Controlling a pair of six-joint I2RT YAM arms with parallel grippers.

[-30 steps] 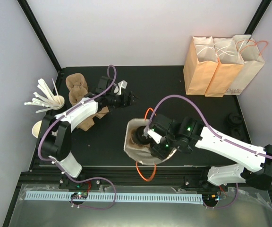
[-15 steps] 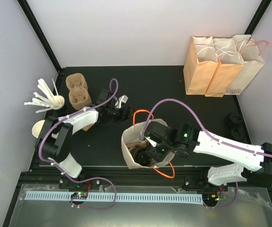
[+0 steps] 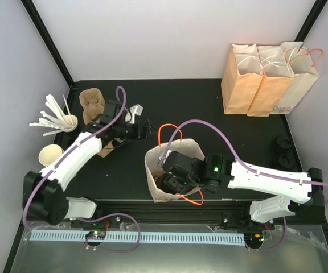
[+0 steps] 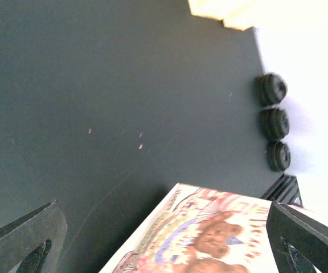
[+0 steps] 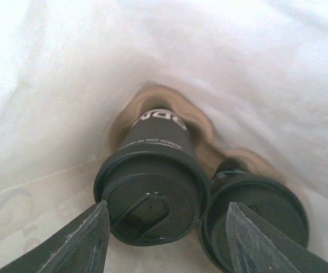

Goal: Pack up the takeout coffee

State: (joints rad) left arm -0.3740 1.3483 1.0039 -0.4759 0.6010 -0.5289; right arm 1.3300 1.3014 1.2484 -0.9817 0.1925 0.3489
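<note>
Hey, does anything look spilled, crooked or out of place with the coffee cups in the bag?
No spill: both black lidded cups sit in the brown carrier inside the white bag. Only oddity: the bag stands at the table's near edge, one orange handle seemingly drooping over it.

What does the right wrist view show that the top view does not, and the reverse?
Only the right wrist view: a black lidded cup and a second cup in a brown carrier at the bag's bottom, with the right gripper open over the first. Only the top view: the left gripper, three paper bags and a cup of white cutlery. Both: the white bag holding the right gripper.
</note>
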